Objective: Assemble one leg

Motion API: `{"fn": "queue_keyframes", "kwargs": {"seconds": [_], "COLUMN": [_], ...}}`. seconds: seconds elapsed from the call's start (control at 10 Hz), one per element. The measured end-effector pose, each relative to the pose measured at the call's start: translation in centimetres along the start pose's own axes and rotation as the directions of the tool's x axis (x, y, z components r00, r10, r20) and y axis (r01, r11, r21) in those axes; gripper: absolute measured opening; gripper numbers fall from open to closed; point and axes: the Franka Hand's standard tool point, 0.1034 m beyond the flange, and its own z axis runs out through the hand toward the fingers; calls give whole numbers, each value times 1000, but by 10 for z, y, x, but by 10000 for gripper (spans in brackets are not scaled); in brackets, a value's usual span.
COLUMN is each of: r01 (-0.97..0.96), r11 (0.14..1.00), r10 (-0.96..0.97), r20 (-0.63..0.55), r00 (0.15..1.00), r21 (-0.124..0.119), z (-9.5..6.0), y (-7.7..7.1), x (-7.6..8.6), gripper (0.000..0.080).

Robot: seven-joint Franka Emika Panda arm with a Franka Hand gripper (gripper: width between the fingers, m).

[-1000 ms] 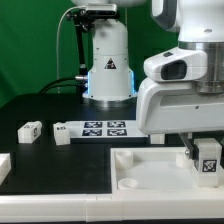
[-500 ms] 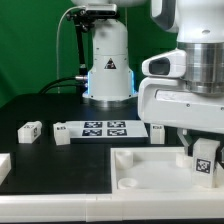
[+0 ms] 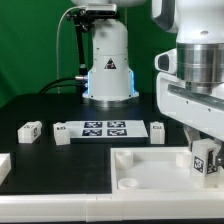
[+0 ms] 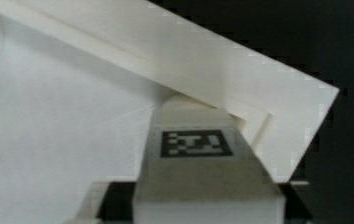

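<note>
Exterior view: arm rotated in place against a second ago; wrist no longer square-on. Pincer (image 3: 204,158) pinching the leg (image 3: 204,160), held over the near right corner of the white panel (image 3: 140,175). Wrist view: leg (image 4: 199,150) upright between pincer fingers, tagged side toward camera, against panel rim (image 4: 245,75). Probably twisting leg into corner hole; seating unconfirmed. Spare legs on worktop (image 3: 60,108), well apart.

The exterior view faced the robot base (image 3: 108,60) from low across the surface (image 3: 40,105). The wrist view looked closely down at the panel (image 4: 85,110), which both views shared.
</note>
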Motion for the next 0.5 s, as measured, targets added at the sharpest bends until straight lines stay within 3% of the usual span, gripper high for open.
{"fn": "queue_keyframes", "kwargs": {"seconds": [0.2, 0.3, 0.4, 0.5], "r01": [86, 88, 119, 274], "r11": [996, 996, 993, 962], "r10": [-86, -88, -119, -274], "r20": [0, 2, 2, 0], "r00": [996, 996, 993, 962], "r21": [0, 1, 1, 0], "z": [0, 0, 1, 1], "y": [0, 0, 0, 0], "x": [0, -1, -2, -1], "gripper": [291, 496, 599, 599]}}
